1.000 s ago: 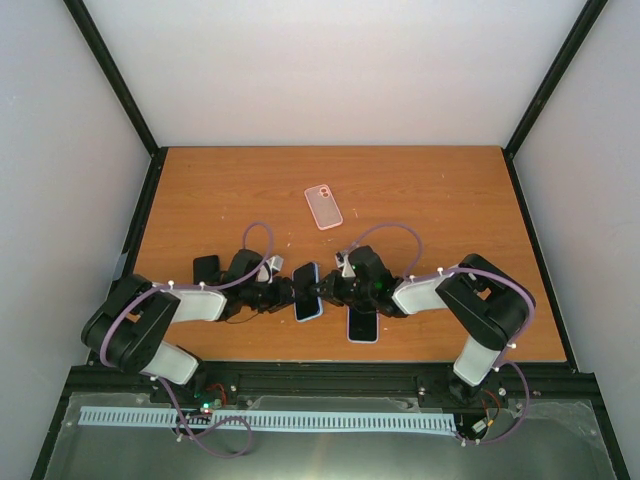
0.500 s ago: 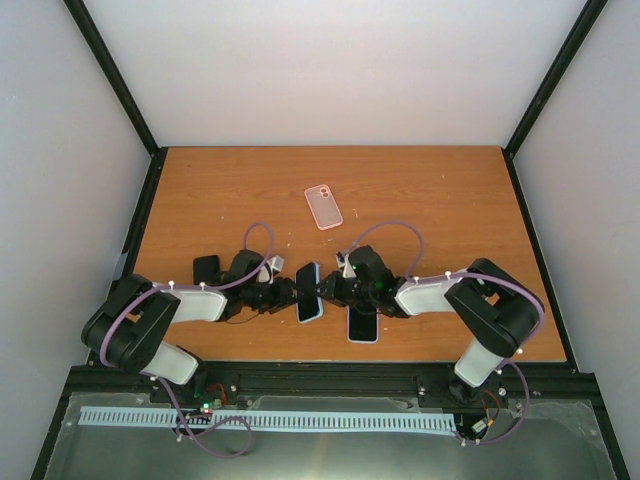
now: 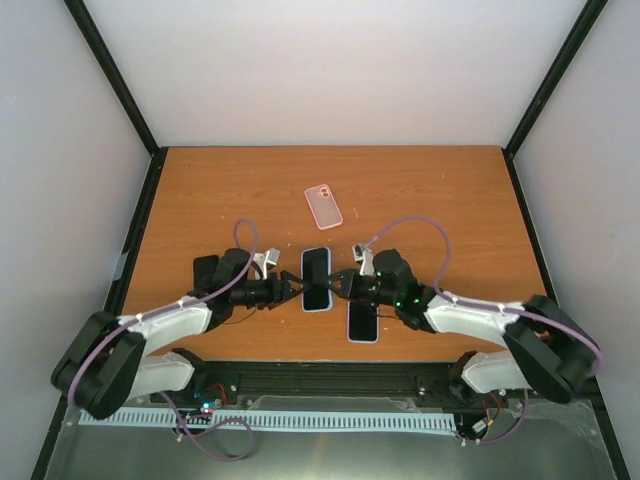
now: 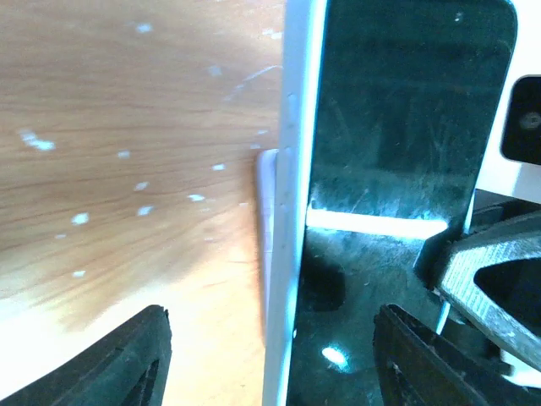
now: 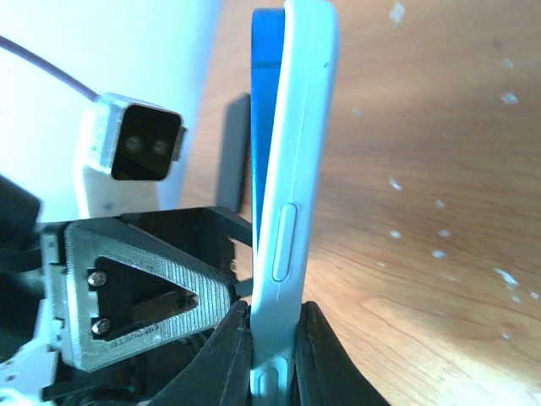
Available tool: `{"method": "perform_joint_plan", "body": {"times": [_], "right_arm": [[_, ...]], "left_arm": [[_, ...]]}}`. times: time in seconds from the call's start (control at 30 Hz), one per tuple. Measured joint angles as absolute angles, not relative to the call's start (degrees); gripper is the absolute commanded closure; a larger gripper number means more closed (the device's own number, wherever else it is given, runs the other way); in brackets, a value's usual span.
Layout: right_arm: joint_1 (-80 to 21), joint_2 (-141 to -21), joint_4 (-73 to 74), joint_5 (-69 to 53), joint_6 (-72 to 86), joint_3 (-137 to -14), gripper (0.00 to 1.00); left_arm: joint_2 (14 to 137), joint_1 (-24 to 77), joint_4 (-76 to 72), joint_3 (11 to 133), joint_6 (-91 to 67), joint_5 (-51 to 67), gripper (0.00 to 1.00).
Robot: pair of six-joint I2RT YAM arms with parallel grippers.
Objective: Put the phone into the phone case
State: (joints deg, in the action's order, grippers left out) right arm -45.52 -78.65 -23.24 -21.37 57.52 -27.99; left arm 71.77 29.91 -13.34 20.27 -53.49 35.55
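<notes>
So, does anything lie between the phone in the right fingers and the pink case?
Nothing visible does. Only bare table separates the phone from the pink case. The second phone lies toward the near edge, off that path.

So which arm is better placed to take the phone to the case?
Right. The right gripper pinches the phone by its edge; the left gripper stands open around it. The case lies just beyond both.
</notes>
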Motion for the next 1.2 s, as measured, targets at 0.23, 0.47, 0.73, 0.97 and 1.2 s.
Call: {"method": "perform_joint_plan", "body": {"times": [0.23,0.47,0.73,0.97,1.2], "right_arm": [[-45.5,-65.3,-30.8,-21.6,56.9,-23.9,0.95],[-45.5,-59.4,-35.9,-24.6,57.6,-22.7,0.94],[-45.5,-60.4,-37.2,-28.0,58.1,-22.8,0.91],[-45.3,-61.9,-38.9,-29.0,59.3,-22.8,0.65],[-45.4,-59.9,-35.5,-29.6,58.6,-22.7,0.44]], "left_arm": [[61.6,29.9,-20.8,19.4,-57.3,42.0,0.40],[56.5,29.9,-32.8,18.0,-62.9,46.9,0.62],[55.1,29.9,-41.6,14.7,-67.9,48.7,0.85],[56.2,29.7,-45.7,14.3,-68.9,49.4,1.00],[57.0,29.7,-45.0,13.8,-69.1,49.0,1.00]]}}
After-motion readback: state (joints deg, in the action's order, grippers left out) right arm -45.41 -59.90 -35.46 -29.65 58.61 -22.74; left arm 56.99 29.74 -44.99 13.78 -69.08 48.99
